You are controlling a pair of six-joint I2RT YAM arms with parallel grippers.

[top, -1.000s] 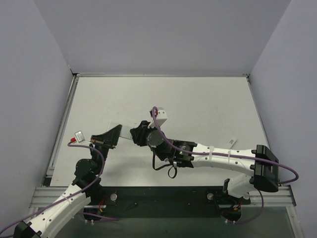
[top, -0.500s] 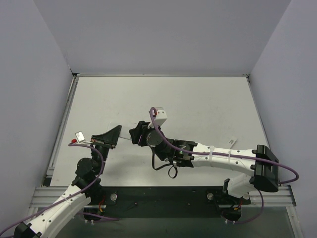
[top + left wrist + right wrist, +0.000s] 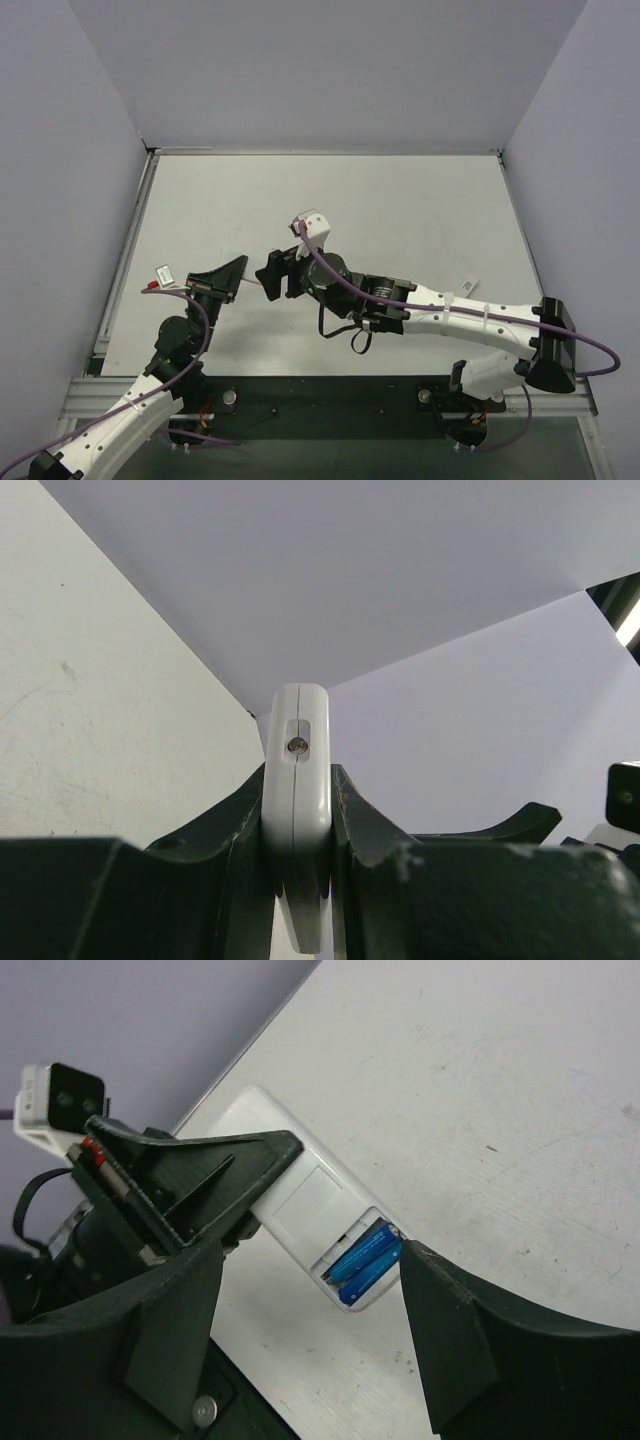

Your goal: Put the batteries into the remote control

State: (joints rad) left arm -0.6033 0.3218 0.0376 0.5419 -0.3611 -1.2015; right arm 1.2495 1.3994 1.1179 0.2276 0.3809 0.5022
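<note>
My right gripper (image 3: 312,1280), wide and empty, hangs just over bright blue cylindrical batteries (image 3: 362,1257) in the slim white plastic remote control (image 3: 305,1195) my left gripper (image 3: 297,800) clamps; a clumsy press could pry it loose.

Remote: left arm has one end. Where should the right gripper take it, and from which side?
Probably its two long edges near the free end, coming at the open back, as the right gripper faces it. The remote is slim and flat-sided, so a pinch seats there and stays off the exposed batteries. The left gripper covers the other end.
</note>
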